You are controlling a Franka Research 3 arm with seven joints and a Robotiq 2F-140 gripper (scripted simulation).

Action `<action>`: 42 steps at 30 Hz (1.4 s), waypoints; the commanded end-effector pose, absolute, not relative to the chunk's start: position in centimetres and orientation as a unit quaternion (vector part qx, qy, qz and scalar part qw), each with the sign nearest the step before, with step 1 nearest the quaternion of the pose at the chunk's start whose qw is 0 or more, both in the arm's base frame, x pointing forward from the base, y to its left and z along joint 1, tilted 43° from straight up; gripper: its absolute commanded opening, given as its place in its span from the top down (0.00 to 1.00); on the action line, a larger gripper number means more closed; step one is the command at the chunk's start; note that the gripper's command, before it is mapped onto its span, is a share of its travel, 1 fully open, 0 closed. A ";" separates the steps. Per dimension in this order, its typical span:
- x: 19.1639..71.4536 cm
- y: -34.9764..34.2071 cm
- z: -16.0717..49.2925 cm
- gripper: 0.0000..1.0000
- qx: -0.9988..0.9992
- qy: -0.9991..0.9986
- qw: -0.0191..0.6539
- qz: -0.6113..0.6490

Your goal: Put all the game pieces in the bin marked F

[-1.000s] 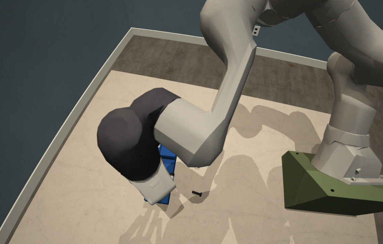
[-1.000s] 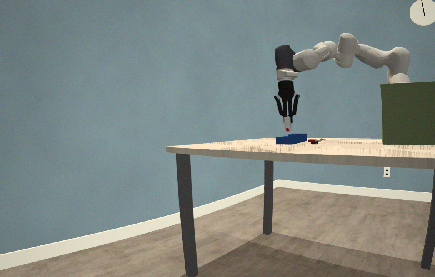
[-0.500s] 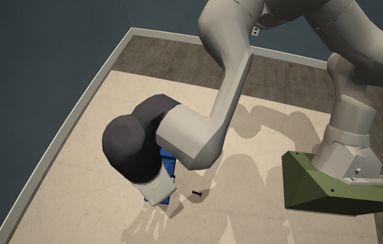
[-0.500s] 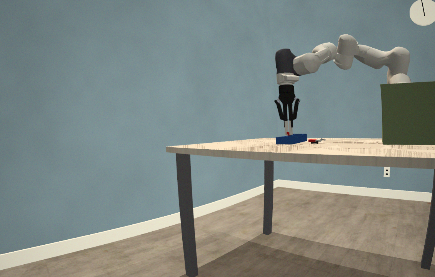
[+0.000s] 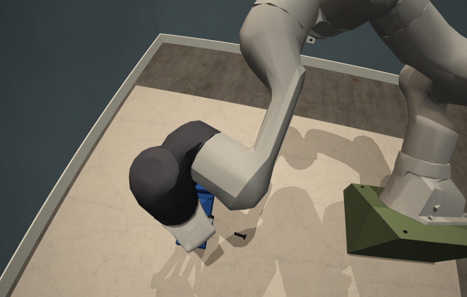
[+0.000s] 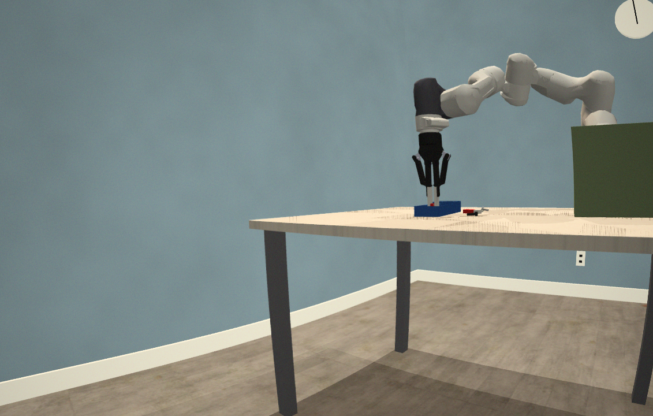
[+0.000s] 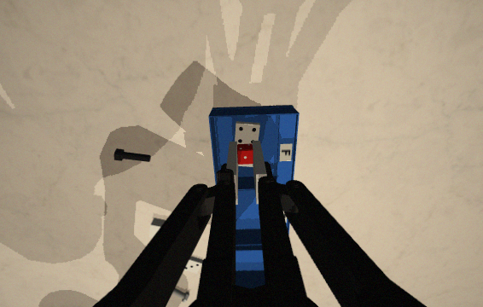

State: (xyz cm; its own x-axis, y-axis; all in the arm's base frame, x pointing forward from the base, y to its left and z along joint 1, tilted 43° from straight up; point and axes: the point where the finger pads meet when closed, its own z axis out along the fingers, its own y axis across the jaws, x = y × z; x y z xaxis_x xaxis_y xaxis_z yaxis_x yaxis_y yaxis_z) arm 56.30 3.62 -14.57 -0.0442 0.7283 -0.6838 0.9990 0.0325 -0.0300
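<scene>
The blue bin [image 7: 259,139] bears a white label with the letter F [image 7: 285,152]; it also shows in the side view [image 6: 437,208] and partly under the arm in the overhead view [image 5: 203,201]. A white die [image 7: 247,132] lies inside the bin at its far end. My gripper [image 7: 245,153] is shut on a red die [image 7: 245,156] and holds it just over the bin's inside; in the side view the fingertips [image 6: 432,203] reach down to the bin's rim.
A black bolt [image 7: 131,156] lies on the table right of the bin in the overhead view [image 5: 240,235]. A small red thing and a metal piece [image 6: 474,211] lie right of the bin in the side view. The arm's green base block [image 5: 412,229] stands at the right.
</scene>
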 end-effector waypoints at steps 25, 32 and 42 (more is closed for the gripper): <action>56.6 3.5 -14.5 0.81 0.644 0.671 0.256 -0.262; 56.6 3.8 -14.1 0.81 0.644 0.671 0.256 -0.262; 56.6 4.6 -13.3 0.81 0.644 0.671 0.256 -0.262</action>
